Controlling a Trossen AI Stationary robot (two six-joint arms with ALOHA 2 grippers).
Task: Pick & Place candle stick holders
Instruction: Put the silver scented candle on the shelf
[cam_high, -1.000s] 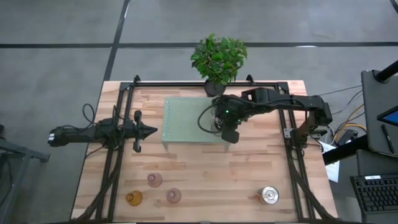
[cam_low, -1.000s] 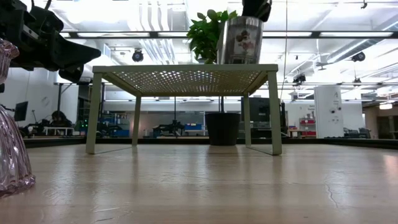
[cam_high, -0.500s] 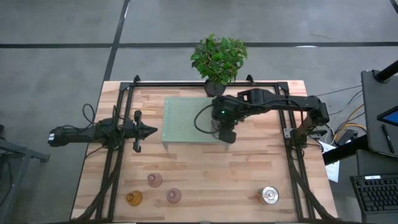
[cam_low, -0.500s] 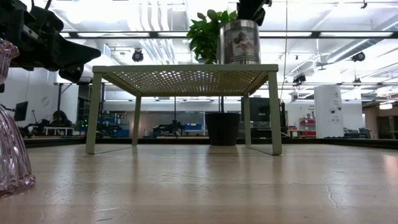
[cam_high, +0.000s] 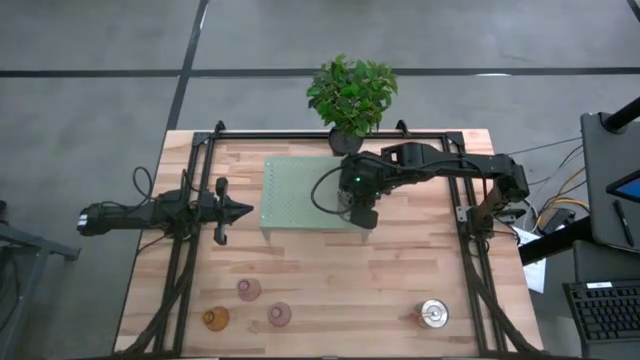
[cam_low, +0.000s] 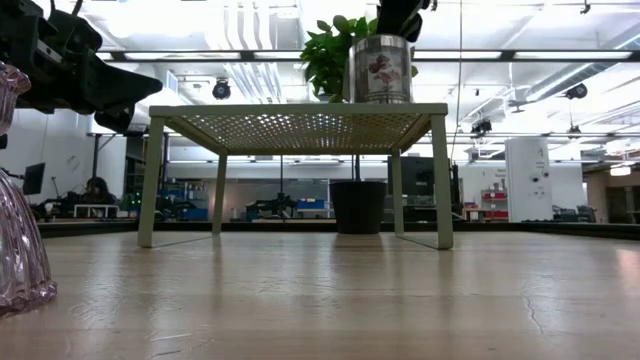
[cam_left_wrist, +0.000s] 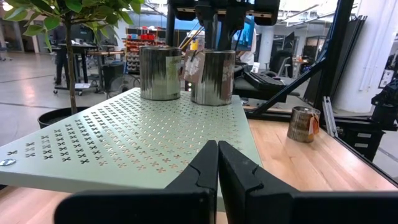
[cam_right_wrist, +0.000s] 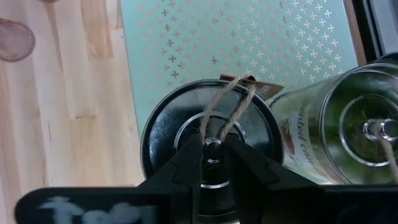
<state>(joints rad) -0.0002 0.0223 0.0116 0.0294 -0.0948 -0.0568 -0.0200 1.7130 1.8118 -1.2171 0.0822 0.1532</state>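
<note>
Near edge of table (cam_high: 400, 270): three glass holders (cam_high: 248, 290) and one silver holder (cam_high: 433, 314) wait. Left tool (cam_left_wrist: 217, 163) parked, pressed together. Further back, right tool (cam_right_wrist: 213, 149) is opening around silver holder's stem (cam_right_wrist: 213, 145); vs 1s ago it's lowered onto green stand (cam_high: 300, 190) beside another. Release next imo.

silver holder (cam_low: 380, 68) on green stand (cam_low: 295, 117) (plant (cam_low: 335, 50) behind)

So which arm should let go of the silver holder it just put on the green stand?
Right. The right gripper is opening around the silver holder on the green stand; the left gripper sits shut beside the stand, empty.
</note>
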